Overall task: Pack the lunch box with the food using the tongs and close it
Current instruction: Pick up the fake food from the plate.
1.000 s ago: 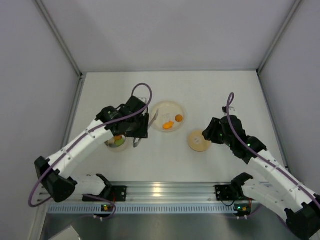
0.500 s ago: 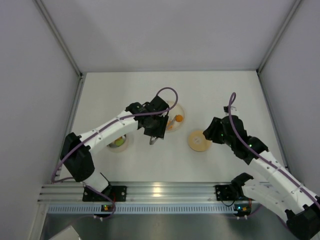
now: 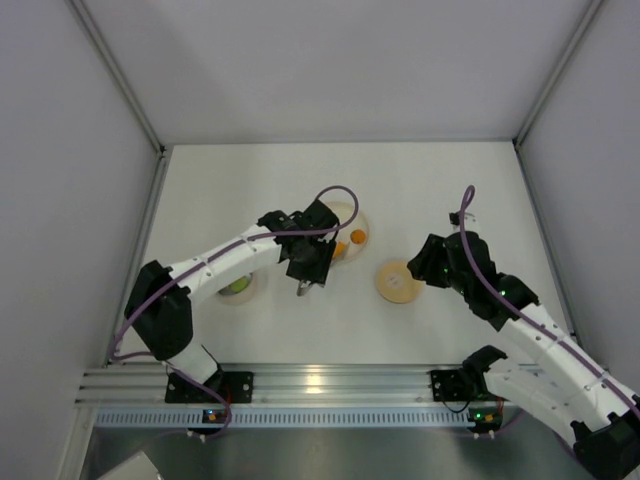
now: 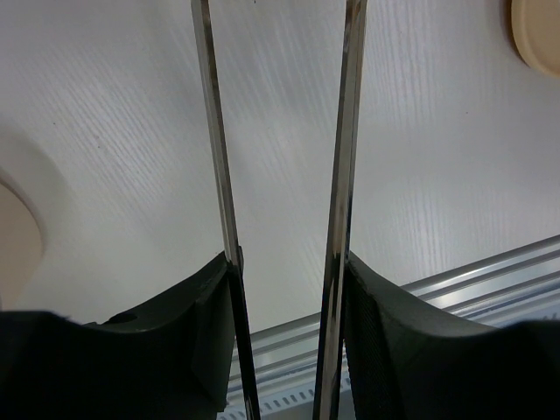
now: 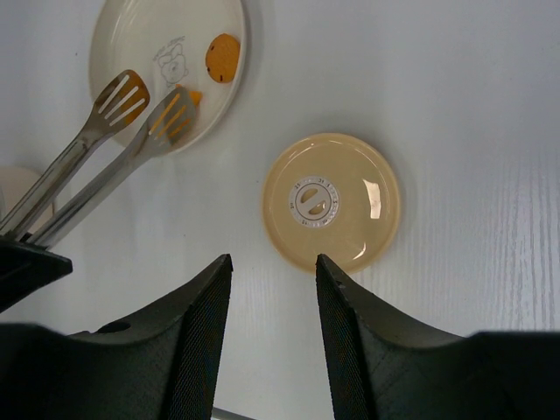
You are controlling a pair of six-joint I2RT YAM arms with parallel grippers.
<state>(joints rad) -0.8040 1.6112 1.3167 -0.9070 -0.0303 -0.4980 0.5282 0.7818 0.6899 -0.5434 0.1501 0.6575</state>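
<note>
My left gripper (image 3: 308, 270) (image 4: 286, 260) is shut on the tongs (image 4: 214, 131) (image 5: 122, 94), one black finger pressing each thin metal arm. Their slotted tips hang over the cream plate (image 5: 149, 35) (image 3: 345, 214). One tip lies on or just above an orange piece of food (image 5: 190, 98), and a second orange piece (image 5: 223, 57) (image 3: 358, 237) sits beside it. The lunch box (image 3: 237, 287) stands left of the plate with green food inside. Its tan lid (image 5: 331, 201) (image 3: 398, 282) lies flat on the table. Just off the lid's right edge, my right gripper (image 5: 273, 259) (image 3: 420, 268) hovers open and empty.
An aluminium rail (image 3: 320, 382) runs along the near edge of the table and holds both arm bases. Grey walls (image 3: 60, 150) close in the white table on the left, right and back. A purple cable (image 3: 335, 195) loops above the left wrist.
The left arm has swung right from over the lunch box to the plate, carrying the tongs. The right arm has stayed over the lid.
</note>
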